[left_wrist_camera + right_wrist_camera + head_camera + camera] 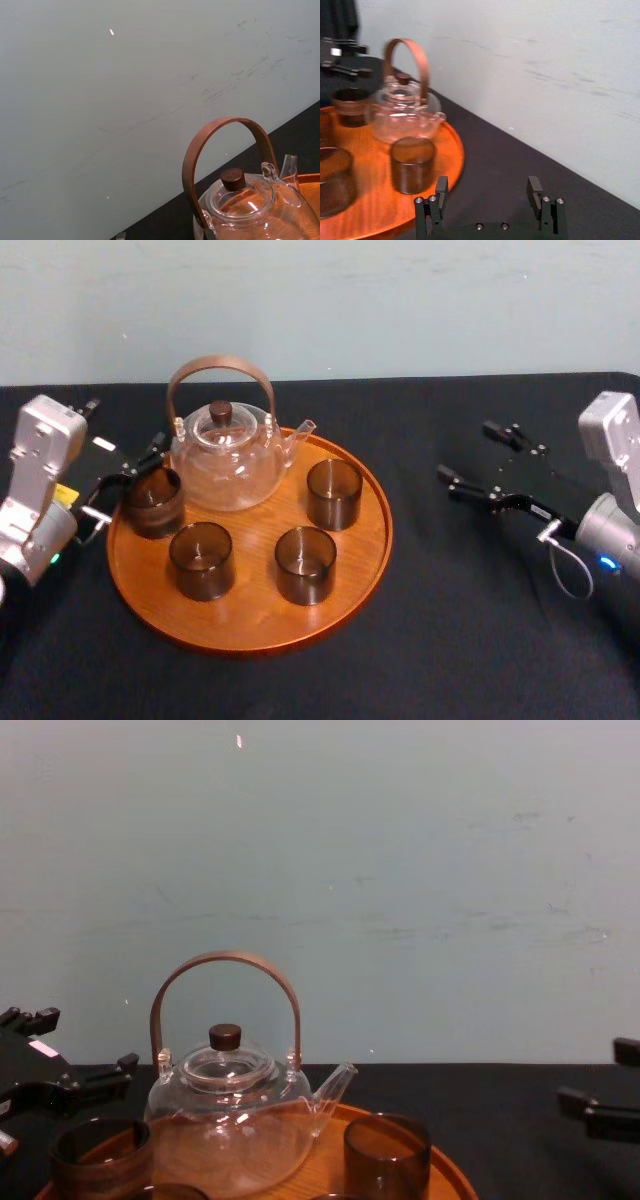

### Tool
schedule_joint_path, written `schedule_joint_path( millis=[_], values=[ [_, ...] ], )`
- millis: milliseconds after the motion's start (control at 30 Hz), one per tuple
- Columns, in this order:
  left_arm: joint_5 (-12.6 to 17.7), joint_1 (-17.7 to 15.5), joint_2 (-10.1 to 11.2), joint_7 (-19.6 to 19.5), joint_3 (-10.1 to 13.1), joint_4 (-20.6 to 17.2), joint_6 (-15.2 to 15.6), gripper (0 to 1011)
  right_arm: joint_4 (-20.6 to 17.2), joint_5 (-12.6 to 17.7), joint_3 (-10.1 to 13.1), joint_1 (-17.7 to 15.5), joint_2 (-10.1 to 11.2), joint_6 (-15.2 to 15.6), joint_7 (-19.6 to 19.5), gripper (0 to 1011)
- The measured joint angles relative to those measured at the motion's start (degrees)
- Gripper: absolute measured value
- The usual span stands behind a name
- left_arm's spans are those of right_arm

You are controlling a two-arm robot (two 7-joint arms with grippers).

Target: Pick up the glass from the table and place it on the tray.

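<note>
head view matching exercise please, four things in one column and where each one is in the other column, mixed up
Things:
1. clear glass teapot with a curved brown handle
2. left end effector
3. right end effector
4. large round orange-brown wooden tray

Places:
A. open above the black tablecloth, right of the tray
B. lies on the tablecloth, left of centre
C. open at the tray's left rim, by a dark smoky glass
D. stands on the tray's rear part

Pairs: 1-D, 2-C, 3-A, 4-B
</note>
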Motion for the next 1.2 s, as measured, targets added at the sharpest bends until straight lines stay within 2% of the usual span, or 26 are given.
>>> schedule_joint_path(
  millis=[200, 367, 900, 1200],
  values=[
    [0.00, 0.00, 0.00, 0.00, 0.00, 0.00, 0.00, 1001, -1.81, -2.24, 2.45, -3.59, -0.94, -1.07, -5.74, 1002],
    [0.00, 0.00, 0.00, 0.00, 0.00, 0.00, 0.00, 1001, -2.26, -3.75, 3.80, -5.77, -2.14, -1.99, -8.70, 1002],
    [0.00, 0.00, 0.00, 0.00, 0.00, 0.00, 0.00, 1001, 1.96, -4.41, 5.13, -6.44, -5.65, -3.86, -7.52, 1002],
    [0.00, 0.00, 0.00, 0.00, 0.00, 0.00, 0.00, 1001, 2.29, -4.61, 5.31, -6.26, -5.98, -3.86, -7.29, 1002]
  ],
)
